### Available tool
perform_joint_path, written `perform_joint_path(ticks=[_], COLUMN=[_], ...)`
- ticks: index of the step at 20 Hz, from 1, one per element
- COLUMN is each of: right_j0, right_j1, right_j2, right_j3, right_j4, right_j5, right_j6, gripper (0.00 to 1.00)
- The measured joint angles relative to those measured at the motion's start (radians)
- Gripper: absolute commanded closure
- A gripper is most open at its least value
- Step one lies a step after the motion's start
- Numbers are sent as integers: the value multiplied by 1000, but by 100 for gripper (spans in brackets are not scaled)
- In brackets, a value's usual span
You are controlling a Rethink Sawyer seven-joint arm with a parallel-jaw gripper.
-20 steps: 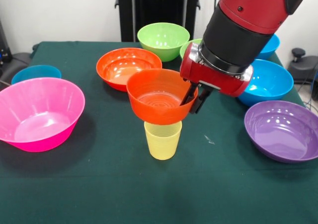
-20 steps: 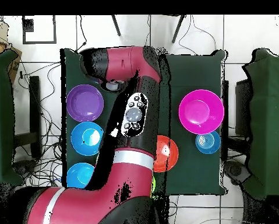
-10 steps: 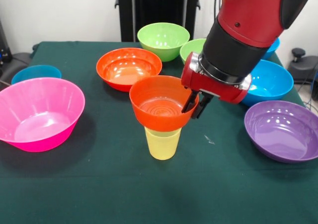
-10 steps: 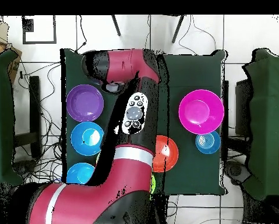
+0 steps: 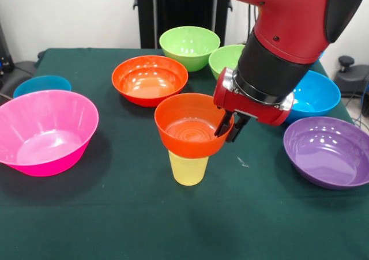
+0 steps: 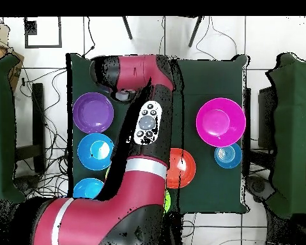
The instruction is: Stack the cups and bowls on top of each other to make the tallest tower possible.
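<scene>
At frame centre your hand pinches the rim of the small glossy orange plastic bowl sitting on the translucent pale-yellow plastic tumbler

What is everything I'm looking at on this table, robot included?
Small orange bowl: one, orange, on top of the cup near the table's middle, its rim between the gripper's fingers.
Cup: one, pale yellow, upright under that bowl.
Large orange bowl: one, orange, behind the cup.
Green bowls: two, lime, at the back; the bigger, the other partly hidden by the arm.
Pink bowl: one, pink, left side.
Purple bowl: one, purple, right side.
Blue bowls: three; one far left, one right, one behind the arm, only an edge showing.
Table: one, dark green cover.
Arm: one, red and black, coming in from the top right.
Gripper: one, black fingers, pinching the small orange bowl's rim.
</scene>
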State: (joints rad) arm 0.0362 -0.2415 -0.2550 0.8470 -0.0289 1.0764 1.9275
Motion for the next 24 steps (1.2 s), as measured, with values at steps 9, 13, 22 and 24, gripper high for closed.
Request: perform_joint_path(ticks=[9, 13, 22, 24], right_j0=[0, 0, 4, 5], right_j1=[11, 10, 2, -3], right_j2=[0, 0, 0, 0], right_j3=[-7, -7, -6, -5], right_j4=[1, 1, 1, 1], right_j5=[0, 0, 0, -3], right_j6=[0, 0, 0, 0], gripper=[100, 100, 100, 100])
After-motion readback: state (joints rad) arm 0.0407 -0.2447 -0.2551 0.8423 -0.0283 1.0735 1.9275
